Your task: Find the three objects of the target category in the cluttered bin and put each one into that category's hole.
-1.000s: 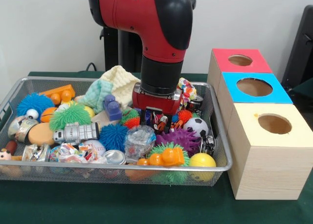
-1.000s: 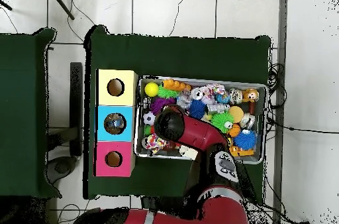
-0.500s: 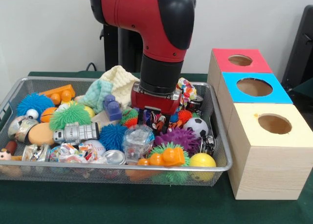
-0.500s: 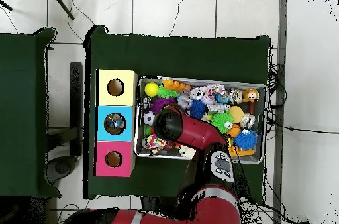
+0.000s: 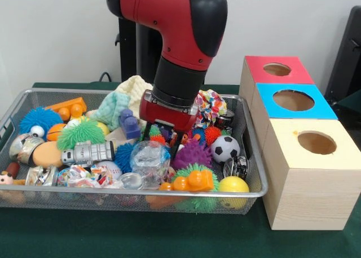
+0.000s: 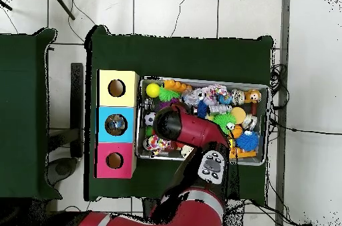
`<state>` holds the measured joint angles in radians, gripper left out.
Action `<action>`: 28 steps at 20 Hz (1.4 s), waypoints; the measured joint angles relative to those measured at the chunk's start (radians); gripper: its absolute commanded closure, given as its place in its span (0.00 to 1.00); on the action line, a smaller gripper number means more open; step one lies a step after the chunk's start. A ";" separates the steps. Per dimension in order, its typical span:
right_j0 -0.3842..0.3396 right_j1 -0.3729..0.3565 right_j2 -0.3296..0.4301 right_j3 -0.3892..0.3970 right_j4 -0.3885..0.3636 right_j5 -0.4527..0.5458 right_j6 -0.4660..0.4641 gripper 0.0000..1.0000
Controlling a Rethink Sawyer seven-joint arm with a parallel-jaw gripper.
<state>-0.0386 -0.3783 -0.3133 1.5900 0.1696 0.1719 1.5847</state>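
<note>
Wire-mesh bin (image 5: 17, 109) is sitting on the green-covered bench (image 5: 56, 241), packed with toys. The red arm (image 5: 180, 38) is reaching down into the bin's middle, tilted, with the gripper (image 5: 162, 142) set among the clutter. Two dark fingers (image 5: 148, 133) are showing below the red wrist plate, spread apart and, as far as can be seen, holding nothing; they are straddling small orange and red pieces just beside the purple spiky ball (image 5: 193, 155).

The target category is not stated, so which three objects count cannot be told. Candidates near the purple spiky ball: clear crinkly wrapper (image 5: 149, 158) in front of the fingers, soccer ball (image 5: 225, 148) just beside it toward the boxes, green spiky ball and smooth orange toy (image 5: 192, 179) at the bin's front rim.

The three holes are standing beside the bin: cream box (image 5: 307, 173), blue box (image 5: 293, 100), red box (image 5: 276, 69).

Judgement for the step in hand: the fingers are needing to isolate one item. Lowering straight, closing on a firm body rather than soft spikes or wrapper film, then lifting vertically before heading boxward, should be limiting drag on neighbours.
</note>
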 measured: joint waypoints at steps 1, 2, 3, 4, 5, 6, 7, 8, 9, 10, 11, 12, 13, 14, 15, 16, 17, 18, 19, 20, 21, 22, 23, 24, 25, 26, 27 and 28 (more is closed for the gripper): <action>-0.001 0.000 -0.006 -0.007 0.000 0.000 0.000 0.00; -0.001 0.000 -0.013 -0.014 0.000 0.000 0.000 0.00; -0.002 0.000 -0.017 -0.019 0.000 0.000 0.000 0.00; -0.003 0.000 -0.018 -0.021 0.000 0.000 0.000 0.00; -0.006 -0.001 -0.023 -0.029 0.000 0.000 0.000 0.00; -0.008 -0.001 -0.025 -0.033 0.000 0.000 0.000 0.00; -0.009 -0.001 -0.025 -0.035 0.000 0.000 0.000 0.00; -0.012 -0.001 -0.027 -0.039 0.000 0.000 0.000 0.00; -0.013 -0.001 -0.028 -0.042 0.000 0.000 0.000 0.00; -0.015 -0.001 -0.029 -0.045 0.000 0.000 0.000 0.00; -0.017 -0.001 -0.031 -0.048 0.000 0.000 0.000 0.00; -0.018 -0.001 -0.033 -0.050 0.000 0.000 0.000 0.00; -0.019 -0.001 -0.033 -0.051 0.000 0.000 0.000 0.00; -0.022 -0.001 -0.035 -0.055 0.000 0.000 0.000 0.00; -0.024 -0.001 -0.036 -0.057 0.000 0.000 0.000 0.00; -0.026 -0.001 -0.036 -0.060 0.000 0.000 0.000 0.00; -0.028 -0.001 -0.036 -0.062 0.000 0.000 0.000 0.00; -0.030 -0.001 -0.036 -0.063 0.000 0.000 0.000 0.00; -0.032 -0.001 -0.036 -0.064 0.000 0.000 0.000 0.00; -0.034 -0.001 -0.036 -0.064 0.000 0.000 0.000 0.00; -0.037 -0.002 -0.035 -0.064 0.000 0.000 0.000 0.00; -0.040 -0.002 -0.032 -0.064 0.000 0.000 0.000 0.00; -0.053 -0.006 -0.017 -0.061 0.000 0.000 0.000 0.00; -0.066 -0.010 -0.003 -0.058 0.000 0.000 0.000 0.00; -0.090 -0.016 0.024 -0.052 0.000 0.000 0.000 0.00; -0.101 -0.019 0.036 -0.049 0.001 0.000 0.000 0.00; -0.137 -0.026 0.074 -0.036 0.003 0.000 0.000 0.00; -0.188 -0.035 0.125 -0.012 0.007 0.000 0.000 0.00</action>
<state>-0.2267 -0.4138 -0.1885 1.5783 0.1762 0.1717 1.5847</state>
